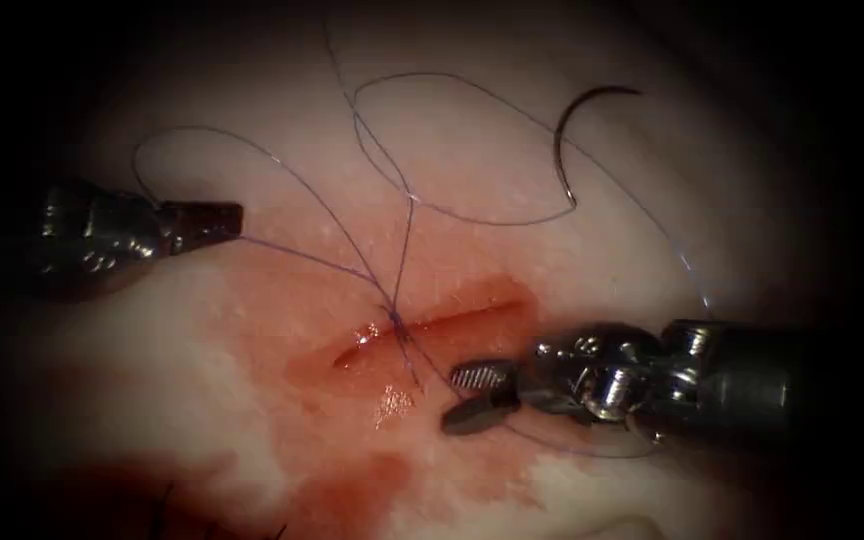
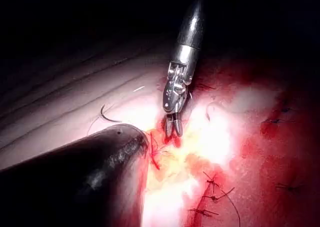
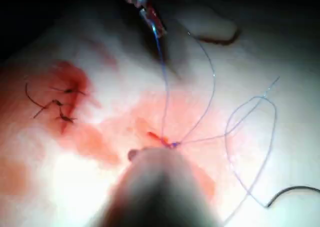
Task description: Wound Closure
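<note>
Left tool (image 1: 214, 222), left of cut (image 1: 432, 330), jaws closed on thread (image 1: 302, 255). Right tool (image 1: 477, 395), just below cut, jaws parted, empty. Needle (image 1: 574, 140) lies free on tissue (image 1: 652, 230), above-right of cut. Risk: slack loops snagging parted jaws, jerking stitch.

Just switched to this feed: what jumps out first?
The curved needle lies free on the tissue, up and right of the cut, held by neither tool. The left tool, left of the cut, is shut on the thread running to the cut; the right tool sits open just below it.
</note>
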Tool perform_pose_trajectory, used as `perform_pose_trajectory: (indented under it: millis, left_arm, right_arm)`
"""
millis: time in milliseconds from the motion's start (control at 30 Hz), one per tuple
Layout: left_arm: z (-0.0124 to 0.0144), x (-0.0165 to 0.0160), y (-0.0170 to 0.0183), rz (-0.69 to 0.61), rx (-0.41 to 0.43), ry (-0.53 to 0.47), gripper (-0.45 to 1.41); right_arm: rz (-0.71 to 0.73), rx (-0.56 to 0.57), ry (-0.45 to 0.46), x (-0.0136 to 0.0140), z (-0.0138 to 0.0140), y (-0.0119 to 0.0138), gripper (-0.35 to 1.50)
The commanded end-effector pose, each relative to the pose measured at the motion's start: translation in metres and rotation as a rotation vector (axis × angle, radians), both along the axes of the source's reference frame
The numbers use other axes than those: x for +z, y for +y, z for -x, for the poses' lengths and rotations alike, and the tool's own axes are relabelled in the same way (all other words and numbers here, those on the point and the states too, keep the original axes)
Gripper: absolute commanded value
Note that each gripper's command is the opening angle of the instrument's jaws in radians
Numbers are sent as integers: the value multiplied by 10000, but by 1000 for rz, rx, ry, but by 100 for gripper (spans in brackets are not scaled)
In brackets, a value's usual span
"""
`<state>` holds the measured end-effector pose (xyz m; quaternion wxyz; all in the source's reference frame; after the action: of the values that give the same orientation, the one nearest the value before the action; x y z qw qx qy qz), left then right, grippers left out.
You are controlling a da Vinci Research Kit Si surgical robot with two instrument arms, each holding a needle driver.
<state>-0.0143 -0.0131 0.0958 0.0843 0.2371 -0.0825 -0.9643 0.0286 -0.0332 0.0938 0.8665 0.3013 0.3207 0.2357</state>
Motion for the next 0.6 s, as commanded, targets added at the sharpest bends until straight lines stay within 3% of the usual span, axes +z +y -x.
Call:
perform_pose_trajectory:
  millis: [33, 333, 367, 433, 600]
  left_arm:
    - [6, 5, 0, 1, -1, 2, -45]
    - [7, 4, -5, -7, 5, 5, -45]
    - [7, 3, -6, -7, 5, 6, -45]
    - [8, 1, -7, -10, 6, 6, -45]
    - [7, -3, -11, -12, 5, 6, -45]
  right_arm:
    - [25, -4, -19, 4, -8, 1, 27]
    - [66, -27, -89, 24, -16, -10, 26]
    - [69, -30, -95, 26, -17, -11, 17]
    - [81, -49, -130, 32, -18, -16, -35]
    - [82, -86, -185, 36, -16, -12, -35]
